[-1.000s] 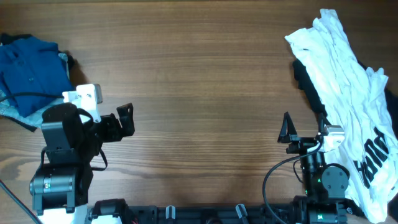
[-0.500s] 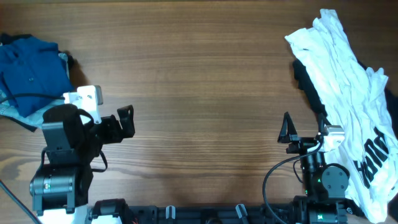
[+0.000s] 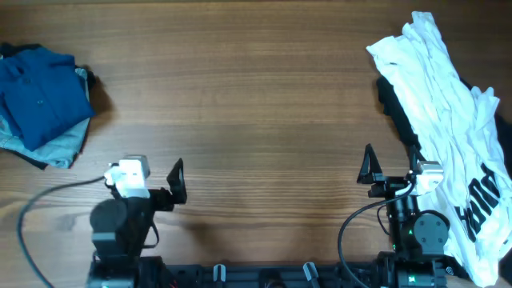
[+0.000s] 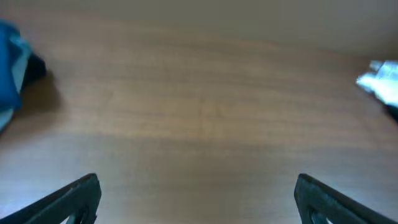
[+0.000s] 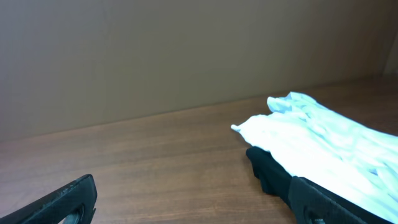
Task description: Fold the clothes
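Left arm pulled back to near edge

Left gripper (image 3: 156, 182) now sits nearer the table's front edge, away from the dark teal-blue shirt (image 3: 40, 96); fingers wide, holding nothing. Shirt lies folded at far left, on light-blue shorts (image 3: 68, 148). Right gripper (image 3: 390, 170) is spread and empty, beside the white t-shirts (image 3: 448, 104). Left wrist view is blurred and catches the shirt's blue edge and a bit of the white t-shirts. Right wrist view shows a dark garment (image 5: 268, 173) under the white heap, partly hidden.

The table (image 3: 256, 104) was brown wood with visible grain and a smooth, low-sheen finish. The shirt (image 3: 36, 96) was soft, thin, matt blue cloth. The white t-shirts (image 3: 452, 112) were crumpled matt cloth with black print. The left gripper (image 3: 152, 182) and right gripper (image 3: 390, 172) had matt black plastic fingers.
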{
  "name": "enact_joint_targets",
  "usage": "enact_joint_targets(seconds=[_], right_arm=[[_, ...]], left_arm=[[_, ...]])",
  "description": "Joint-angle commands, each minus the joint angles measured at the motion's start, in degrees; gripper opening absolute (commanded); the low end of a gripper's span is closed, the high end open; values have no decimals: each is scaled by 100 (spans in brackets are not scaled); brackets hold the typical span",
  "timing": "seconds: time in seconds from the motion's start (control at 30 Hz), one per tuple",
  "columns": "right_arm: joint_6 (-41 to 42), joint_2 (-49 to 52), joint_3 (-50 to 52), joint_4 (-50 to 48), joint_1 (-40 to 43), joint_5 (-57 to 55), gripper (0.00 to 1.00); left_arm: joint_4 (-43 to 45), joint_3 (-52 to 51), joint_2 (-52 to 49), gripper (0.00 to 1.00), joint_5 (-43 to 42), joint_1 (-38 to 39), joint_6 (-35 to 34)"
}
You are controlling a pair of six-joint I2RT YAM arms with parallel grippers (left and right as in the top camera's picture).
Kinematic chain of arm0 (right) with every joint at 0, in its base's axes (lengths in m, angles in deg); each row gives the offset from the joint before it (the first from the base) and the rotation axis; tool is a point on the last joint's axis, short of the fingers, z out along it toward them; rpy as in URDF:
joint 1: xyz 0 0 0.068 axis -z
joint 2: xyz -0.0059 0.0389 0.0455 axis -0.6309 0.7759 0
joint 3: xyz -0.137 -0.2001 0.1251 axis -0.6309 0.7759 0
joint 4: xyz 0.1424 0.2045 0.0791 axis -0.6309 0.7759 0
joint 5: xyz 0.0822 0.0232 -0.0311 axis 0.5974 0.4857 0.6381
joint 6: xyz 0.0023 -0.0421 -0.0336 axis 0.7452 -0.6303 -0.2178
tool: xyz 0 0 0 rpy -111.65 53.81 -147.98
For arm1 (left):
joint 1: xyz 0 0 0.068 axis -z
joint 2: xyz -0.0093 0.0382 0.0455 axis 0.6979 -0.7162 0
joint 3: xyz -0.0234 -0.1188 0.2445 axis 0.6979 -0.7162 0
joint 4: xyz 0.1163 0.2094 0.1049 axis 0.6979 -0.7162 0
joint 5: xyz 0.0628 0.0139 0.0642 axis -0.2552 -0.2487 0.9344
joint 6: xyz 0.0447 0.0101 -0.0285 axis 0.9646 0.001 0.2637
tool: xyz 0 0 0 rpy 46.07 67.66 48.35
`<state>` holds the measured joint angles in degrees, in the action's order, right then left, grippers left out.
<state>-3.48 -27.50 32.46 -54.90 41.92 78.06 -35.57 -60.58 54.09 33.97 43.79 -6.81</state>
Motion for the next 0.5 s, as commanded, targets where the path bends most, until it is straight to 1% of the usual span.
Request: enact_joint_targets(seconds=[0.0, 0.1, 0.23, 0.47], right_arm=[[72, -50, 4, -28, -28, 70, 100], [70, -50, 4, -28, -28, 68, 100], [72, -50, 4, -28, -28, 68, 100], [70, -50, 4, -28, -28, 68, 100]], left_arm=[[909, -1012, 885, 100, -81, 26, -28], [1377, -1403, 1335, 100, 81, 20, -22], [2216, -1781, 1357, 100, 271, 22, -2], [2168, -1775, 1357, 100, 282, 22, -7]])
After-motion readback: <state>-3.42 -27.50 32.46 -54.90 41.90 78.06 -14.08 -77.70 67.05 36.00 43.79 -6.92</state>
